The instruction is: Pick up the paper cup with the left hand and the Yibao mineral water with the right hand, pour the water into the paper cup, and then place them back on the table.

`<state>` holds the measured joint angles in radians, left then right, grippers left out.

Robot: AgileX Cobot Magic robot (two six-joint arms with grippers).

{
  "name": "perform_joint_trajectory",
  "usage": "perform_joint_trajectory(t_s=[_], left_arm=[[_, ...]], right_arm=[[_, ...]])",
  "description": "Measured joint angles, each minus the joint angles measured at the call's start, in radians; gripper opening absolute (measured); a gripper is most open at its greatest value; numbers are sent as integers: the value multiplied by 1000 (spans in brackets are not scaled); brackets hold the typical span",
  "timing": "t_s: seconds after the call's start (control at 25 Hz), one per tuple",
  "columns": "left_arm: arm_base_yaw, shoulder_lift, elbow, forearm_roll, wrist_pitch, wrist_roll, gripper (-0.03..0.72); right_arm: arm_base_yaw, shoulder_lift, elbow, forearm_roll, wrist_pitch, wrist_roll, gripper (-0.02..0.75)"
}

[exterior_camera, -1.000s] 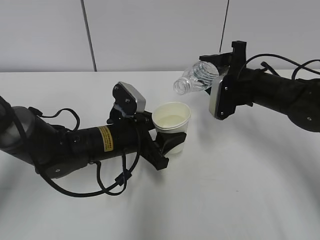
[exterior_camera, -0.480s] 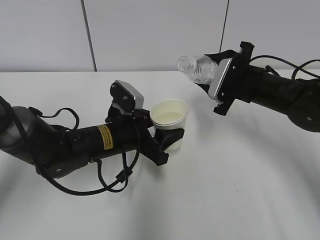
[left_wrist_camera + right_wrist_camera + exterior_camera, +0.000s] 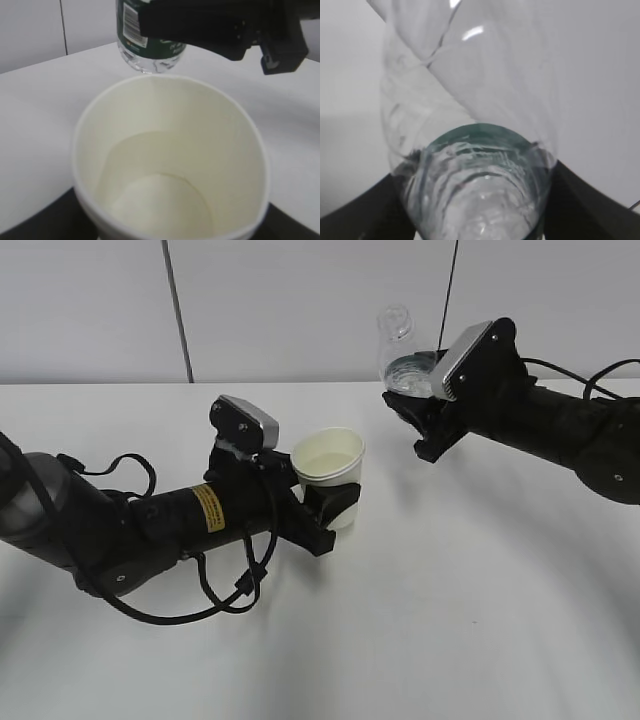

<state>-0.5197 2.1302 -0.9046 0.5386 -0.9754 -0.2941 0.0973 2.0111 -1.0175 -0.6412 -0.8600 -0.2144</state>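
Observation:
My left gripper [image 3: 335, 502] is shut on the white paper cup [image 3: 330, 472] and holds it upright just above the white table [image 3: 450, 600]. In the left wrist view the cup [image 3: 170, 165] fills the frame, with water low inside. My right gripper [image 3: 420, 405] is shut on the Yibao mineral water bottle [image 3: 398, 350], held nearly upright with its open neck up, to the right of and above the cup. The bottle's green label and base show behind the cup in the left wrist view [image 3: 150, 35]. The right wrist view looks along the clear bottle [image 3: 470, 150].
A pale wall with dark vertical seams [image 3: 176, 310] stands behind the table. Black cables [image 3: 230, 590] loop below the left arm. The right arm [image 3: 570, 435] reaches in from the right edge.
The right gripper has swung the bottle from tilted neck-down toward the cup to nearly upright. The left gripper has shifted the cup slightly left.

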Motion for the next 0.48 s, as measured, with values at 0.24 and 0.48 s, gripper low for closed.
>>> perform_joint_trajectory(t_s=[0.24,0.48], left_arm=[[6,0,0,-25,3,0,410],[54,0,0,-28,3,0,410]], right_arm=[[0,0,0,0,20,252,472],[0,0,0,0,24,502,472]])
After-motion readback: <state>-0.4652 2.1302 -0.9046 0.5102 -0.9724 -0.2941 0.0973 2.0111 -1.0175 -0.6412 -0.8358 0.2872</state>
